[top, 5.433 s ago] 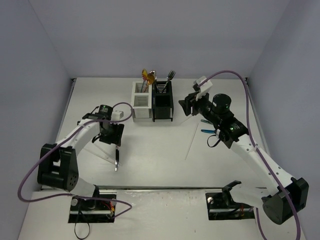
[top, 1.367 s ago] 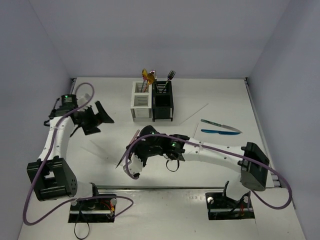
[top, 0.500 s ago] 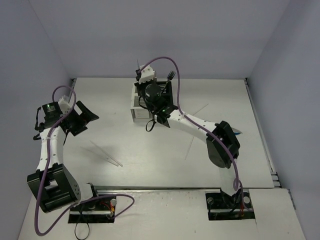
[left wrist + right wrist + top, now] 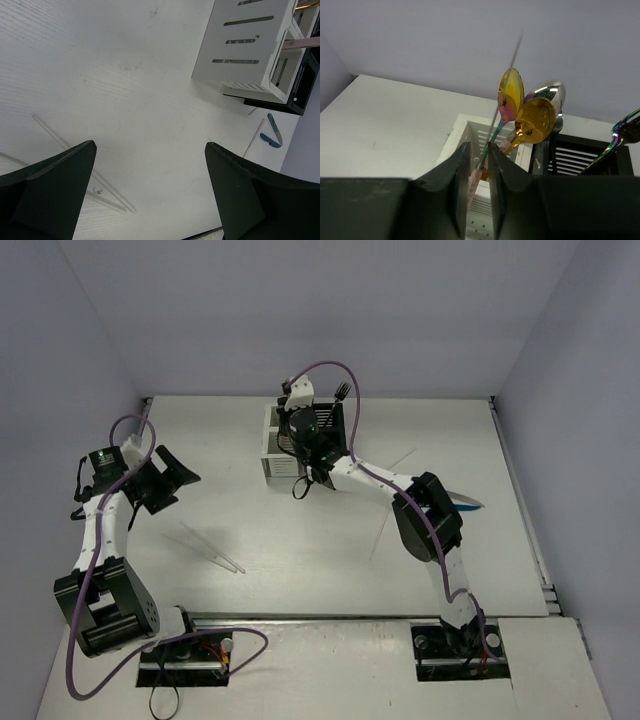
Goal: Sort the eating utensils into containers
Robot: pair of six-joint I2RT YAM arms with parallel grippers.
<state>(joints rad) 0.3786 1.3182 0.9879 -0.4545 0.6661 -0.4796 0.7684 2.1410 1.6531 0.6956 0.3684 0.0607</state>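
Right wrist view: our right end effector (image 4: 479,147) stands narrow around a thin stick (image 4: 514,60) over the white caddy (image 4: 470,125), grip uncertain; we should drop it straight, clear of the spoons (image 4: 537,117). Meanwhile our left end effector (image 4: 150,150) gapes wide.

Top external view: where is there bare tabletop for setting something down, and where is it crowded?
Bare: the far-right white tabletop beyond the blue knife; the near centre between the clear sticks and the thin loose stick. Crowded: the white slotted caddy, with the right gripper over it.
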